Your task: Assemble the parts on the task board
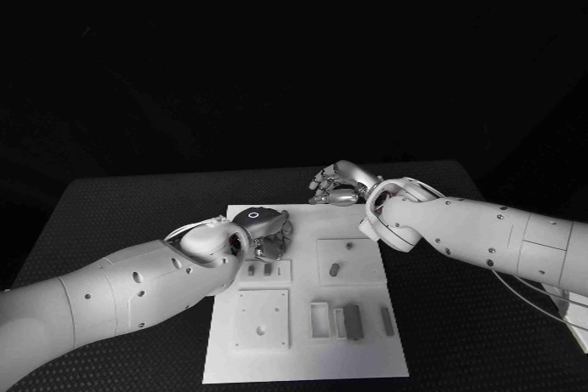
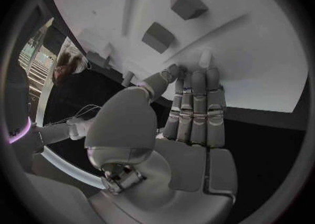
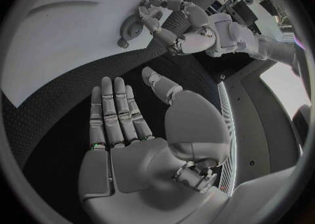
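Observation:
The white task board (image 1: 307,351) lies in the middle of the black table. My left hand (image 1: 260,230) is over its far left corner, fingers bent and held together, their tips at the board (image 2: 262,51), holding nothing. Two small grey parts (image 2: 187,1) (image 2: 157,36) stand just past those fingertips, seen from the head as a pair (image 1: 260,270). A round grey part (image 3: 134,29) sits on the board beside the left hand (image 3: 187,27). My right hand (image 1: 337,186) hovers beyond the board's far edge, fingers (image 3: 115,114) stretched out and empty.
More grey parts stand on the board: one (image 1: 333,270) in the middle right panel and two long bars (image 1: 353,321) (image 1: 385,320) near the front right. A square plate with holes (image 1: 261,318) occupies the front left. Black table surrounds the board.

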`<control>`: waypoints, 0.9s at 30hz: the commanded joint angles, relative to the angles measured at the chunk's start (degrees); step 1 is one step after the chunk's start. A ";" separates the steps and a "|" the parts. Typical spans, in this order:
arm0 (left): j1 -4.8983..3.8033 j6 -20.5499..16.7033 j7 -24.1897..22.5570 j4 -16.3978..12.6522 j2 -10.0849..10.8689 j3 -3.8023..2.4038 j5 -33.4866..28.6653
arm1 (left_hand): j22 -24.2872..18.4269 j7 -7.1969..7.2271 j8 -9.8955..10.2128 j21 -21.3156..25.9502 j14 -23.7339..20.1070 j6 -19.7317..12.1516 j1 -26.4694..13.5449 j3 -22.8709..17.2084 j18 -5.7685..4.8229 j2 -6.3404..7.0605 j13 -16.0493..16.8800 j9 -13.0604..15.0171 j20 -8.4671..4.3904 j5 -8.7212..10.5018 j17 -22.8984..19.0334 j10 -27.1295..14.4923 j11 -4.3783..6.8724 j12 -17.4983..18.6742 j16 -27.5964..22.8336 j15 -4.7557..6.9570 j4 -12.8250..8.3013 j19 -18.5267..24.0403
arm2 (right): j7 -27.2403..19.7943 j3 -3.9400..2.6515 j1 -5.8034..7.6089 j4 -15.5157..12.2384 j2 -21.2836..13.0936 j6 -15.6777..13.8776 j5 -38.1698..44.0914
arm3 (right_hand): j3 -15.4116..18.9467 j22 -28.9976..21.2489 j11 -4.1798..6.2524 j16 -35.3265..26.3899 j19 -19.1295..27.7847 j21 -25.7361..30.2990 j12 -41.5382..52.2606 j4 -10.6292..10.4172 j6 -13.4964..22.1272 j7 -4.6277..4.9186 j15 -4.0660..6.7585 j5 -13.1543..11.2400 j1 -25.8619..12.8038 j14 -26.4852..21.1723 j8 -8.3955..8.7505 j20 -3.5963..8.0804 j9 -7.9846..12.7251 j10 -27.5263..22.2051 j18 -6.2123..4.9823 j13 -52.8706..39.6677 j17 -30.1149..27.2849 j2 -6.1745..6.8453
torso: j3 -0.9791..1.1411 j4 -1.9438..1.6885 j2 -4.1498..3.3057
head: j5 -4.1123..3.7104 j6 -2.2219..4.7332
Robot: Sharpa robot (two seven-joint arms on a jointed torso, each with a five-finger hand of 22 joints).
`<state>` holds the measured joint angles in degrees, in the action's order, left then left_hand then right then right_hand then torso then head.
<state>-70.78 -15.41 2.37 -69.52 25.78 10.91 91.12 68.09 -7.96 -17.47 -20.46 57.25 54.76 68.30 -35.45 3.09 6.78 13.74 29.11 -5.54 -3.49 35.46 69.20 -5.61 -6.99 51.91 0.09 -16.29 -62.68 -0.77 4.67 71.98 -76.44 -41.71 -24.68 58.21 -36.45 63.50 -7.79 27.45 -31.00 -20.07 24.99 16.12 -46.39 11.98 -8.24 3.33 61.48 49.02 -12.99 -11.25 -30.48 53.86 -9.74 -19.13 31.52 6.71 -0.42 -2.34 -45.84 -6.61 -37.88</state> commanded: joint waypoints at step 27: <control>0.75 7.70 2.03 -0.23 -0.14 0.84 6.88 | 1.67 0.47 -0.61 -1.55 3.39 1.91 0.92 -0.06 1.16 -0.93 1.21 -0.21 -1.39 0.14 1.72 3.19 1.25 0.07 1.31 1.41 -0.04 -3.40 | -0.58 -0.02 -0.03 -0.20 0.12 0.92 0.03 | 0.49 0.24 -0.21 -0.77 0.32 0.50 -0.16 -0.09 0.41 -0.11 -0.16 -0.09 -0.06 0.40 -0.43 -0.28 0.23 0.24 0.74 0.68 0.26 -0.09 | -0.01 0.04 -0.02 | -0.05 -0.20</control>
<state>-71.06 -13.48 3.43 -70.07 25.46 10.90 96.73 69.73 -7.43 -17.95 -21.81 60.52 56.52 68.84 -35.43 3.08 6.24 14.90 28.84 -6.97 -3.48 37.15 72.22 -4.27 -6.60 52.98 1.54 -16.29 -65.95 -0.76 4.68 71.98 -76.58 -41.63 -24.37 58.19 -36.29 63.67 -7.78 26.99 -30.79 -19.85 24.99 15.96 -46.40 11.98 -8.20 3.33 61.48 49.05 -13.18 -11.46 -30.31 53.86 -9.76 -18.52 31.71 6.71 -0.40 -2.30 -45.86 -6.70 -38.07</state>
